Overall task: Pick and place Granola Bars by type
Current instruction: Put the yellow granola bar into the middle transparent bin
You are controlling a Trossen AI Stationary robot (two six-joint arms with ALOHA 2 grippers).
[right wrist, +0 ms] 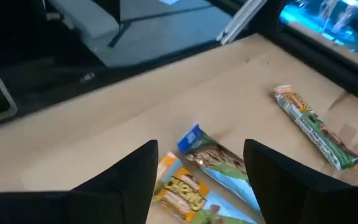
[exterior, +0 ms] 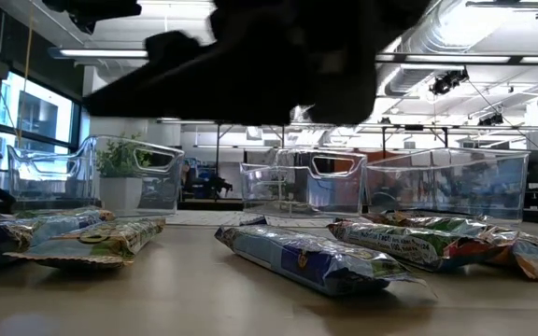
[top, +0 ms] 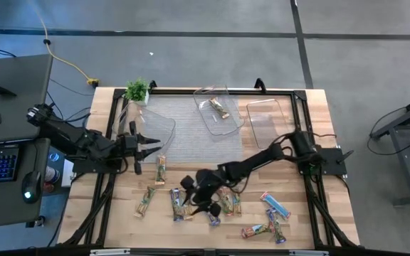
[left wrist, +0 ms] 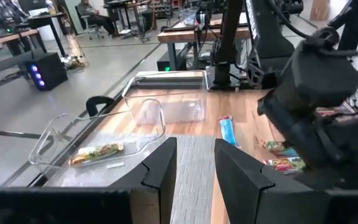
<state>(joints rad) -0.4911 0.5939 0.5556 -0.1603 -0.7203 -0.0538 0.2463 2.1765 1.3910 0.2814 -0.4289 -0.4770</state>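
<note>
Several wrapped granola bars lie flat on the wooden table's near half, among them a green one, a blue one and a light blue and pink one. One green bar lies in the middle clear tub. My right gripper reaches in from the right and hovers open over a blue bar and a green and yellow bar, touching neither. My left gripper waits open above the table's left side, with nothing between its fingers.
Two more clear tubs, one at the left partly on a grey mat and one at the right on bare wood beside it, stand at the back. A small potted plant stands at the far left corner. A black frame borders the work area.
</note>
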